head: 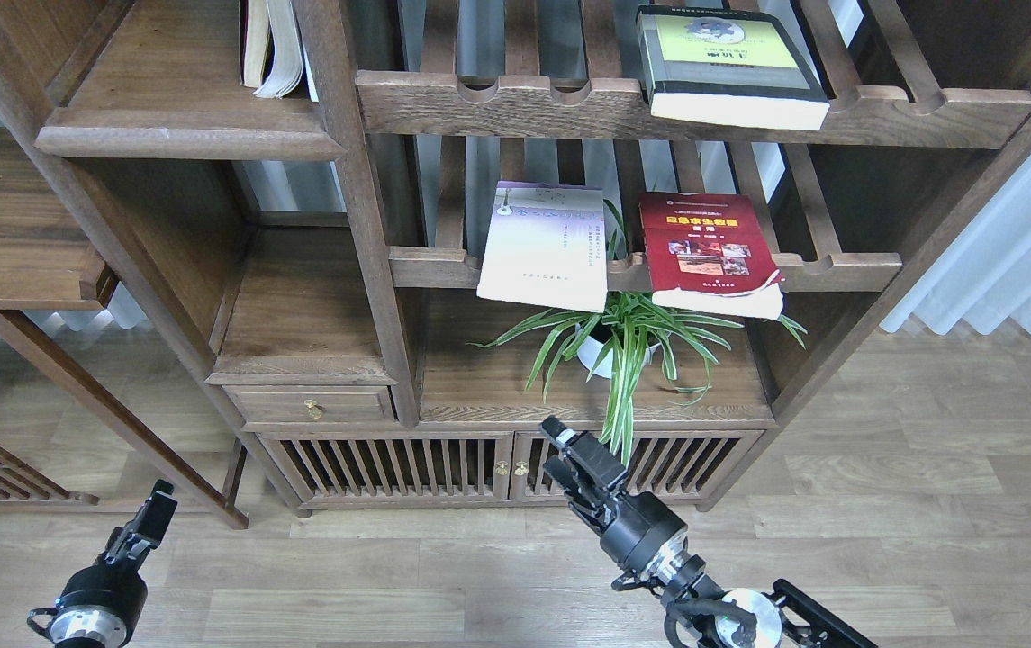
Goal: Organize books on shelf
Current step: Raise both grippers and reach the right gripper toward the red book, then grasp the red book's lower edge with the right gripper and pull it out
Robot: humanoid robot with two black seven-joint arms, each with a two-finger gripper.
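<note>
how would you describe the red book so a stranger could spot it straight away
Start at the tall walnut bookcase and find the lower slatted rack, just above the potted spider plant. Two books lie flat there, overhanging the front rail. The red paperback is the right one, with small photos on its cover, unlike the pale white-lavender paperback beside it.

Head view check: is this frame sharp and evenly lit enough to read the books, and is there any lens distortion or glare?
Head view: sharp overall; the red paperback, white-lavender paperback and yellow-green volume show clearly, though cover print is too small to read. Head view: soft, even light, no harsh glare; the bookcase uprights splay outward, a wide-angle effect. Head view: both dark grippers, left and right, show finger detail.
</note>
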